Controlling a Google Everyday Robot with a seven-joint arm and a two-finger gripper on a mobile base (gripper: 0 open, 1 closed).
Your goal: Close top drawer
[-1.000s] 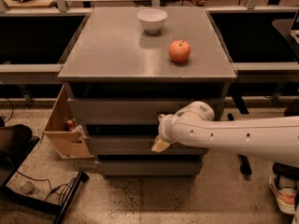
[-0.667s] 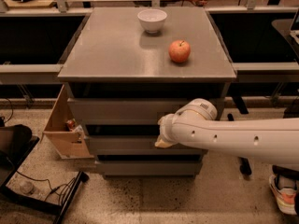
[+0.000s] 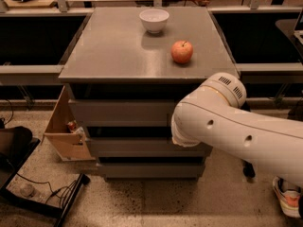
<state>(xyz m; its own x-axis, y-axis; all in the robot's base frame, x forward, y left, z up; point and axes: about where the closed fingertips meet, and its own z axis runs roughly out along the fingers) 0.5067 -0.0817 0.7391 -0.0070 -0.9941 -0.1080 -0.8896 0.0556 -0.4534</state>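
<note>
The top drawer (image 3: 123,112) is the uppermost of three grey fronts on the grey cabinet (image 3: 113,56). Its plain front stands a little out from the cabinet, with a dark gap above it. My gripper (image 3: 182,137) is at the end of the white arm (image 3: 236,131), against the cabinet front at the right end of the top drawer, by its lower edge. The arm's wrist covers most of it. The middle drawer front (image 3: 132,146) and the bottom one (image 3: 142,169) lie below.
A red apple (image 3: 182,51) and a white bowl (image 3: 154,20) sit on the cabinet top. A light wooden box (image 3: 64,126) leans at the cabinet's left side. Black cables and a stand (image 3: 42,193) lie on the floor at the left. A shoe (image 3: 286,197) is at the lower right.
The arm has risen and swung in front of the cabinet, now covering the right end of the top drawer and the gripper. The view has stayed the same.
</note>
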